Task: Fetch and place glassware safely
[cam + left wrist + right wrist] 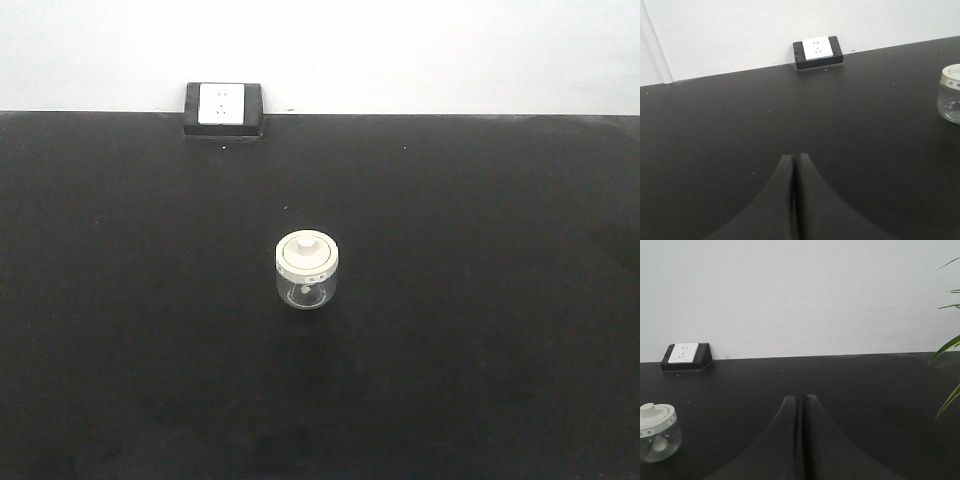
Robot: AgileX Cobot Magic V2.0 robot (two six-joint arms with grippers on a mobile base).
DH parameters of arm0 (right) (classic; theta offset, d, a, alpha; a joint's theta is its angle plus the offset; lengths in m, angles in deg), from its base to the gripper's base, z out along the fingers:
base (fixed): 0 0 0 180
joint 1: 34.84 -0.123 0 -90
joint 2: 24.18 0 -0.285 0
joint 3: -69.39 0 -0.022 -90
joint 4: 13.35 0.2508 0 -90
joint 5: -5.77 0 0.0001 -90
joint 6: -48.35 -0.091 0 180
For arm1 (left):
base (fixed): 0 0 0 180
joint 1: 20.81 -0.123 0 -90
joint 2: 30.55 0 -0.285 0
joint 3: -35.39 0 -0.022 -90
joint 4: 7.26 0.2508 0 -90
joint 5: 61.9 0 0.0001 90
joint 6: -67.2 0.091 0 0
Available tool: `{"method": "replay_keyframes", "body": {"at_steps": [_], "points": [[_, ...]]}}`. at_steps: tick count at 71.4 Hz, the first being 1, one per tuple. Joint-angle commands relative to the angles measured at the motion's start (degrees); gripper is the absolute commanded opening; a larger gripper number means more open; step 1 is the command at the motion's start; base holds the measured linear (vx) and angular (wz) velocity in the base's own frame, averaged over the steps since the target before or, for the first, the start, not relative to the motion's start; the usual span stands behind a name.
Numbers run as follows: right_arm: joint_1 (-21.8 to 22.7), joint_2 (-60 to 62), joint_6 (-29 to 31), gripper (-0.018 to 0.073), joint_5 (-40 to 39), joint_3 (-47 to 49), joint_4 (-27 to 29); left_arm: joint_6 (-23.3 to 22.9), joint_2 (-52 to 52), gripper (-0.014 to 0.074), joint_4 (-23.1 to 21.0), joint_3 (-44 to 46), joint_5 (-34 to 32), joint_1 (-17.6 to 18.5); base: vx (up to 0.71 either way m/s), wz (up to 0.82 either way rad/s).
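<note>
While both claws, left gripper (pixel 794 165) and right gripper (pixel 801 402), sat closed and empty, the jar (pixel 306 271) at frame centre looked light, slippery, breakable; best gripped around its glass body below the lid (pixel 306 252).

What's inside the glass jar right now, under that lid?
Through the glass jar one small white piece shows near the bottom; nothing else appears inside. The cream lid covers the top, so whatever sits directly beneath it cannot be seen.
</note>
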Motion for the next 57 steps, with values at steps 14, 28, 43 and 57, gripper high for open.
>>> {"method": "replay_keyframes", "body": {"at_steps": [14, 28, 43, 57], "points": [[7.50, -0.61, 23.42, -0.0001, -3.54, 1.23, 20.96, -0.55, 0.66, -0.0007, -0.37, -1.67, -4.28, 0.19, 0.00, 0.00], [14.23, -0.61, 32.13, -0.0001, -10.12, -4.43, 33.57, -0.55, 0.66, -0.0007, -0.37, -1.67, -4.28, 0.19, 0.00, 0.00], [14.33, 0.87, 32.25, -0.0001, -15.03, -10.88, 34.07, -0.55, 0.66, -0.0007, -0.37, -1.67, -4.28, 0.19, 0.00, 0.00], [14.28, 2.92, 32.33, -0.0001, -15.04, -14.37, 34.13, -0.55, 0.66, -0.0007, -0.37, -1.67, -4.28, 0.19, 0.00, 0.00]]}}
